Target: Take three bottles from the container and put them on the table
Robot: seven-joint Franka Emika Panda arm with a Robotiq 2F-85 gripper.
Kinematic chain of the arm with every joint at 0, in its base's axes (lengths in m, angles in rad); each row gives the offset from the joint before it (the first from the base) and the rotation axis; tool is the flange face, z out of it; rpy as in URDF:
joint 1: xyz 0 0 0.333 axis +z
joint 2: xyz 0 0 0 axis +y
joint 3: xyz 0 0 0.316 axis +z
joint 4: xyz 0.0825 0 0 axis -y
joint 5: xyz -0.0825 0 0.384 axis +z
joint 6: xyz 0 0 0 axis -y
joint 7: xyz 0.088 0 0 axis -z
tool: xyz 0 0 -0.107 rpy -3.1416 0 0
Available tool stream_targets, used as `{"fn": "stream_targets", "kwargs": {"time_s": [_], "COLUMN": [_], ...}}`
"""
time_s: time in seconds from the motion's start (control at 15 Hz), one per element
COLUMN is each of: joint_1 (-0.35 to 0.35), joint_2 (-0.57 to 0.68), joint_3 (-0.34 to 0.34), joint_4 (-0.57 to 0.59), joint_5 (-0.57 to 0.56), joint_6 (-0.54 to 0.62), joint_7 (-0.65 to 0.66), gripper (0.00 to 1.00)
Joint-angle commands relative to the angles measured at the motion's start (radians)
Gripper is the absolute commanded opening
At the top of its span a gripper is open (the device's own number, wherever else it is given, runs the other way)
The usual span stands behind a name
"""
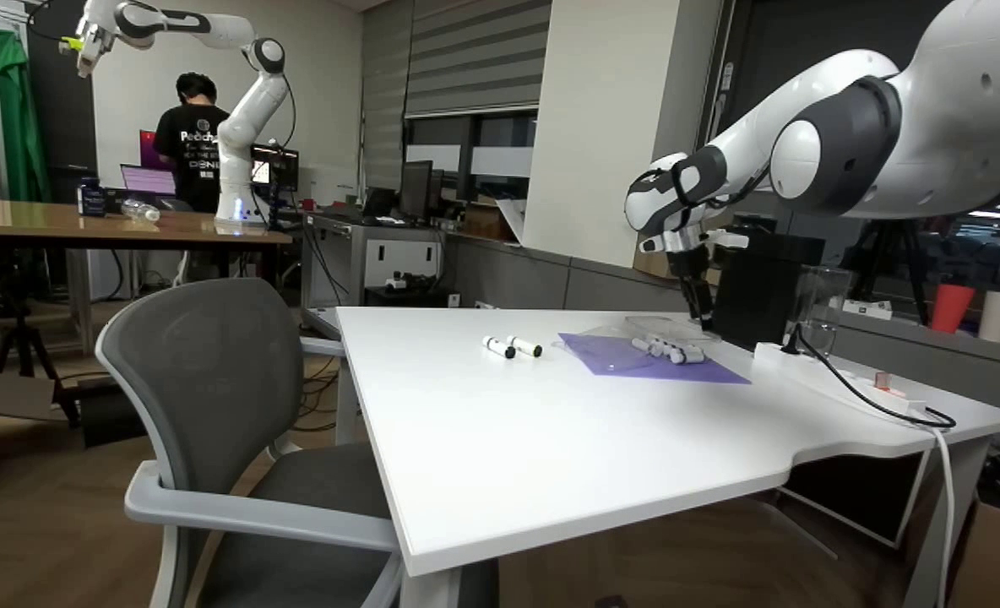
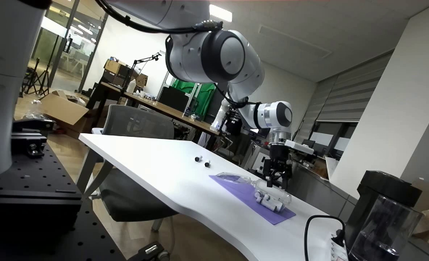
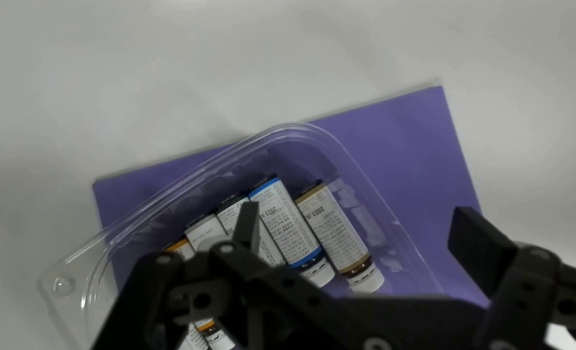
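Note:
Several small bottles with white caps and labels lie side by side in a clear plastic container (image 3: pixel 288 127). A brown-banded bottle (image 3: pixel 334 228) is outermost, beside a blue-banded bottle (image 3: pixel 285 221). My gripper (image 3: pixel 358 231) is open and empty above them; one finger partly hides the left bottles, the other is beyond the container's wall. In both exterior views the gripper (image 1: pixel 701 311) (image 2: pixel 278 175) is over the container's far side. Two bottles lie on the white table (image 1: pixel 584 456), one bottle (image 1: pixel 497 346) beside another bottle (image 1: pixel 524 346), away from the container.
A purple sheet (image 1: pixel 614 359) lies under the container. A white power strip (image 1: pixel 838 384) with a black cable (image 2: pixel 306 235) lies along the table's side. A black machine with a clear jar (image 2: pixel 388 210) stands beyond it. A grey chair (image 1: pixel 204 405) stands at the table's edge.

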Motion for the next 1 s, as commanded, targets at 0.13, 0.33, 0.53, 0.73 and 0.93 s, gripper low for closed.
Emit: {"fn": "stream_targets", "kwargs": {"time_s": [0.13, 0.33, 0.53, 0.73, 0.93], "joint_1": [-0.017, -0.039, -0.069, -0.101, -0.111], "joint_2": [0.006, 0.005, 0.004, 0.010, 0.005], "joint_3": [0.014, 0.027, 0.058, 0.106, 0.135], "joint_4": [0.030, 0.034, 0.024, 0.022, 0.010], "joint_5": [0.015, 0.023, 0.050, 0.098, 0.129], "joint_6": [0.023, 0.086, 0.144, 0.203, 0.218], "joint_7": [-0.042, -0.088, -0.155, -0.219, -0.267], "gripper": [1.00, 1.00, 1.00, 1.00, 1.00]}}
